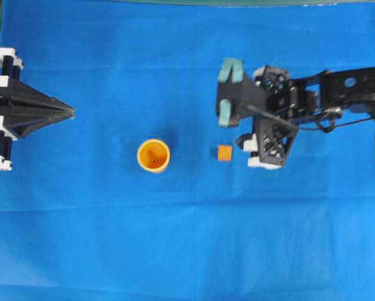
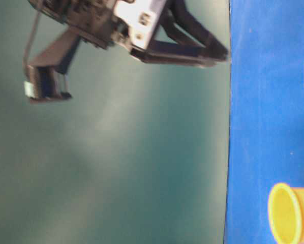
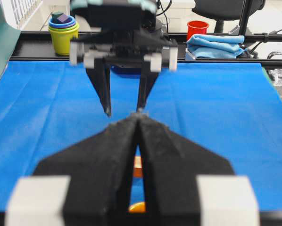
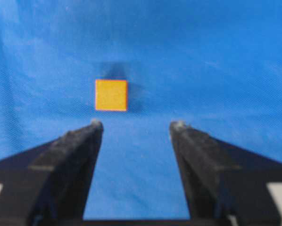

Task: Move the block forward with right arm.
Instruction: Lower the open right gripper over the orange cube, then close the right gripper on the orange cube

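Observation:
The block (image 1: 224, 153), a small orange cube, rests on the blue cloth right of centre. My right gripper (image 1: 227, 91), with teal pieces on its housing, is open just beyond and to the right of it. In the right wrist view the block (image 4: 111, 94) lies ahead of the fingertips, left of centre, and nothing is between the open jaws of the right gripper (image 4: 137, 125). My left gripper (image 1: 71, 113) is shut and empty at the left edge. Through the slit of the left gripper (image 3: 138, 115) a sliver of the block (image 3: 137, 165) shows.
A round yellow-orange cup (image 1: 153, 155) stands upright left of the block, about a cup's width away. Beyond the table's far edge in the left wrist view are stacked cups (image 3: 63, 30), a red cup (image 3: 197, 29) and a folded blue towel (image 3: 215, 44).

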Motion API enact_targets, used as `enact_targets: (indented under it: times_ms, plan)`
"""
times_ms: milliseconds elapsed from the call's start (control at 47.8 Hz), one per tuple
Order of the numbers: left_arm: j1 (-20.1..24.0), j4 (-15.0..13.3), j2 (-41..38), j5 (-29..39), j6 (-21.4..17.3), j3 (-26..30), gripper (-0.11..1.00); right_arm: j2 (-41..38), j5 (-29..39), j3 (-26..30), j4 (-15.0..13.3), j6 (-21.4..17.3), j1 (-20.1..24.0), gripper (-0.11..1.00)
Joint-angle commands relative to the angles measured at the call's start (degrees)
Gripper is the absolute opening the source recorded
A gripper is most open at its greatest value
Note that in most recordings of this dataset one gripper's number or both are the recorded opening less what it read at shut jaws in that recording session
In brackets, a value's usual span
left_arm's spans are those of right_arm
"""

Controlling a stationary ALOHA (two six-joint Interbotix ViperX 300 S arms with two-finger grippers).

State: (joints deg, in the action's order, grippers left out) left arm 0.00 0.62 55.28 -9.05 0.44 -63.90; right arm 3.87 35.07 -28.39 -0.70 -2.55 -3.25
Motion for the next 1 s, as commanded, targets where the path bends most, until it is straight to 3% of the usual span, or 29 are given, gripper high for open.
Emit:
enact_targets:
  times_ms: [0,355,982]
  plan:
    - [0.1,0.1,-0.3,-0.4,-0.1,2.0,0.01,-0.8,-0.2,1.5,0.4,0.5,0.6,0.64]
    - [0.1,0.1,-0.4,-0.4,-0.6,2.2,0.01,-6.8,-1.9,1.5,1.9,0.7,2.3,0.64]
    - [0.1,0.1,-0.5,-0.4,-0.6,2.5,0.01,-13.4,-6.0,3.4,1.9,2.4,2.5,0.64]
